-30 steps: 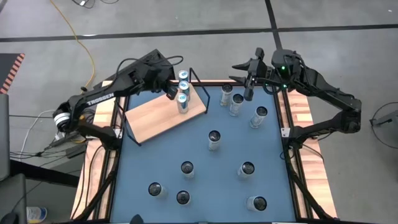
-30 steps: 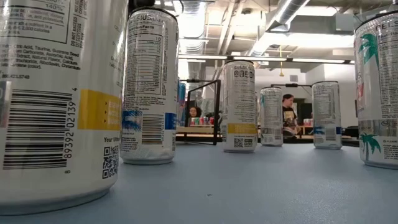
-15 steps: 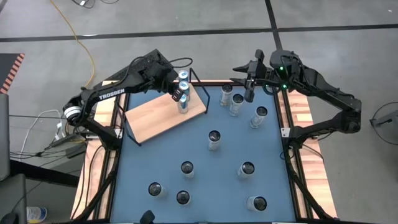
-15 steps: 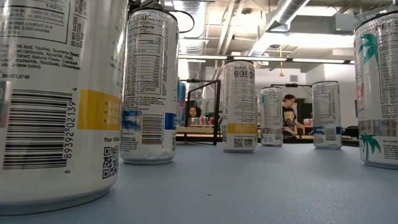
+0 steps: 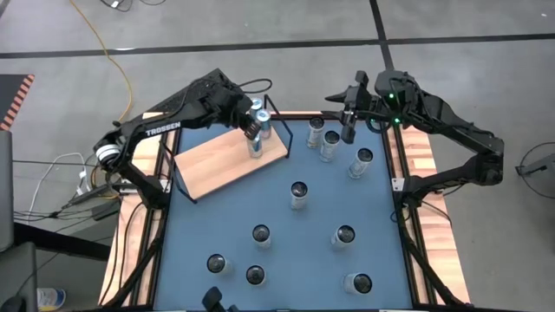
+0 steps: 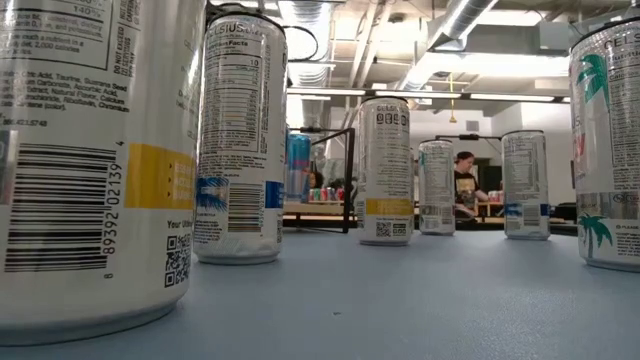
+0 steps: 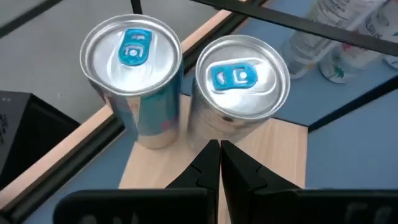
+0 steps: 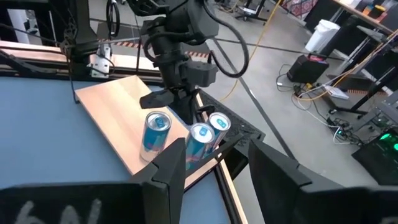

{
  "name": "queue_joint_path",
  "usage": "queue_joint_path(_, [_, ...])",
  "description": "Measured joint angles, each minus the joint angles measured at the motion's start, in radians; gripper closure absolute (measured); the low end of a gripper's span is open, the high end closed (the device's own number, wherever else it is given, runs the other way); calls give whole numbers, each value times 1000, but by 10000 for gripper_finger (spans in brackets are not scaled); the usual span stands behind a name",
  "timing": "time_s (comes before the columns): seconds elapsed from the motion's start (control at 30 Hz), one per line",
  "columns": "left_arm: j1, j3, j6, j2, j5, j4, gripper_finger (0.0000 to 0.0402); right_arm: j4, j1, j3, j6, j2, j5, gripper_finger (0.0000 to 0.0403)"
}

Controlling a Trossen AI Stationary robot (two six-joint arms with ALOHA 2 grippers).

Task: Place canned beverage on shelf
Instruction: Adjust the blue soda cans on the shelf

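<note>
The left claw (image 7: 219,163) hangs with its fingers pressed together and holding nothing, just above the far end of the shelf (image 5: 227,162). Directly ahead of its tips stand two blue-tabbed cans on the board: one can (image 7: 241,106) just beyond the fingertips, the second can (image 7: 134,74) touching or nearly touching it on the side toward the table's back edge. A third shelf can (image 8: 155,135) stands a little apart from that pair. All are upright, long axis vertical. Judging by this, the next can must come from the blue table (image 5: 286,243), beyond the frame. The right claw (image 5: 346,111), fingers spread, waits high above the table cans (image 5: 329,144), so that arm is nearer.
</note>
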Motion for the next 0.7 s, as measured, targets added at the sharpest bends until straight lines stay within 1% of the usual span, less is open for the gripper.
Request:
queue_joint_path(0.17, [-2, 0, -5, -4, -6, -7, 401, -28, 8, 0, 9, 0, -1, 235])
queue_joint_path(0.37, [-16, 1, -36, -47, -11, -56, 401, -52, 20, 0, 10, 0, -4, 235])
queue_joint_path(0.4, [-19, 1, -36, -58, -33, -59, 401, -59, 21, 0, 9, 0, -4, 235])
queue_joint_path(0.47, [-22, 1, -32, -79, -120, -75, 401, -66, 22, 0, 10, 0, -4, 235])
queue_joint_path(0.53, [-16, 1, -17, -88, -185, -45, 401, -76, 26, 0, 10, 0, -4, 235])
queue_joint_path(0.57, [-8, 2, -5, -88, -182, -25, 401, -80, 29, 0, 11, 0, -4, 235])
queue_joint_path(0.63, [11, 1, 1, -83, -136, 3, 401, -80, 35, 0, 17, 0, -4, 235])
queue_joint_path(0.7, [22, 2, 1, -69, -130, 35, 401, -84, 44, 0, 17, 0, -4, 235])
